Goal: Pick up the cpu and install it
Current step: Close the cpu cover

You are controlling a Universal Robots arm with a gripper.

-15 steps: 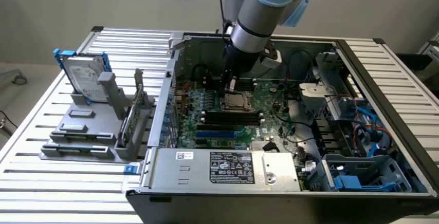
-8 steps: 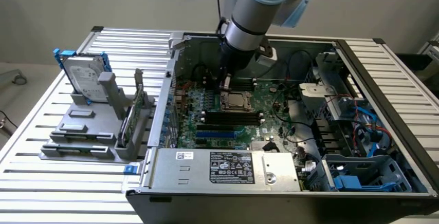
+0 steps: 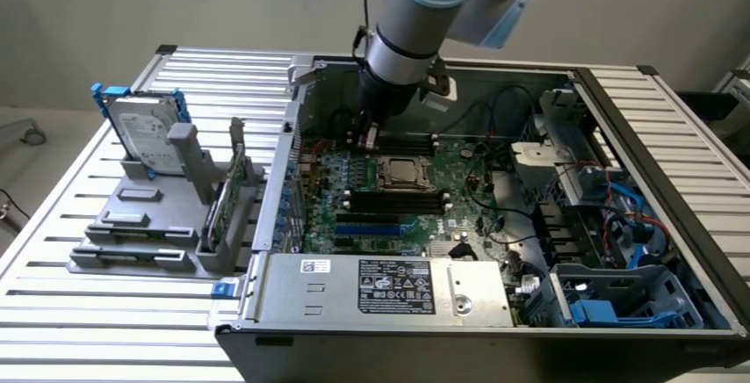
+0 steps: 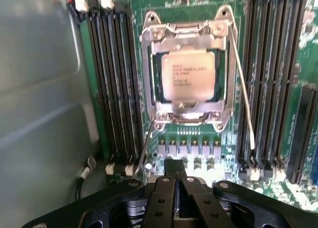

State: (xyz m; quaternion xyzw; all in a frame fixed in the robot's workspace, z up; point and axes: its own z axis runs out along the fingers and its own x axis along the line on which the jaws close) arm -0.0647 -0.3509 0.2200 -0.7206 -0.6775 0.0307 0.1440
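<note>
hard drive (image 3: 147, 128): stands upright in the grey fixture (image 3: 140, 225) on the desk (image 3: 70, 313), well apart from the socket toward the exterior view's left and outside the case (image 3: 469, 343). It is not your part.
tool (image 3: 368, 140): clenched, with its fingers pressed together and nothing between them, as you can see in the wrist view (image 4: 176, 168). It hangs inside the case near the socket, off the socket's edge toward the exterior view's left, and it looks raised above the board.
memory slots (image 4: 117, 79): dark rows that run along both flanks of the socket.
cpu (image 4: 188, 76): lies flat inside the socket, with its silver top facing up and the metal frame all around it.
cpu to tool: apart and not touching. The tool is beside the socket, not above the chip.
socket (image 4: 149, 74): I cannot tell whether its frame is latched. A thin wire lever (image 4: 242, 91) slants along the side of the socket.
handling: treat the cpu as light, thin and stiff. Its smooth metal top is likely to be slippery, and the underside is probably delicate.
where to hold: take it by two opposite edges and keep it level. The socket frame crowds those edges, so little of them is exposed.
</note>
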